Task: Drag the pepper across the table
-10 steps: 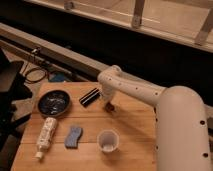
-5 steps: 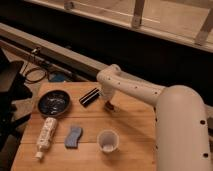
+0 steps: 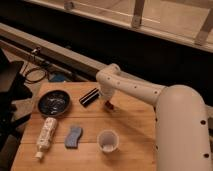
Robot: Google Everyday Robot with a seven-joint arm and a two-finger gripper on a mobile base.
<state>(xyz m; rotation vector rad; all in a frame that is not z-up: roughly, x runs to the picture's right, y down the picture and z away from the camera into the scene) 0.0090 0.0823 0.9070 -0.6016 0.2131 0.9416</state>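
Nearest the camera, the robot's white arm [image 3: 180, 125] fills the right side of the view, its broad rounded segment rising over the right edge of the table [image 3: 135, 130]. The table is a light-brown wooden top with plank grain running across it.

Along the near part of the surface, left to right: a white squeeze tube [image 3: 46, 136] lying on its side with its cap toward the near edge; a blue-grey sponge [image 3: 73, 136] flat just beside it; and a translucent plastic cup [image 3: 108, 141] standing upright, apart from the sponge.

Further back on the left, a dark round bowl [image 3: 54, 103] sits upright. To its right, a black rectangular block with a pale stripe [image 3: 89, 96] lies at an angle near the far edge.

The gripper [image 3: 106, 102] is held low over the surface just right of the block, at the end of the arm's slimmer forward segment. The pepper [image 3: 108, 104] shows only as a small red patch at the gripper's tip, on the table in the far central area. The gripper is narrow and closing; whether it is holding the pepper cannot be told.

Beyond the table, a pale ledge [image 3: 60, 52] runs diagonally, with a dark cable [image 3: 30, 75] coiled on the floor at left. Behind that is a dark recess, and at the top a light floor with railing posts [image 3: 137, 12].
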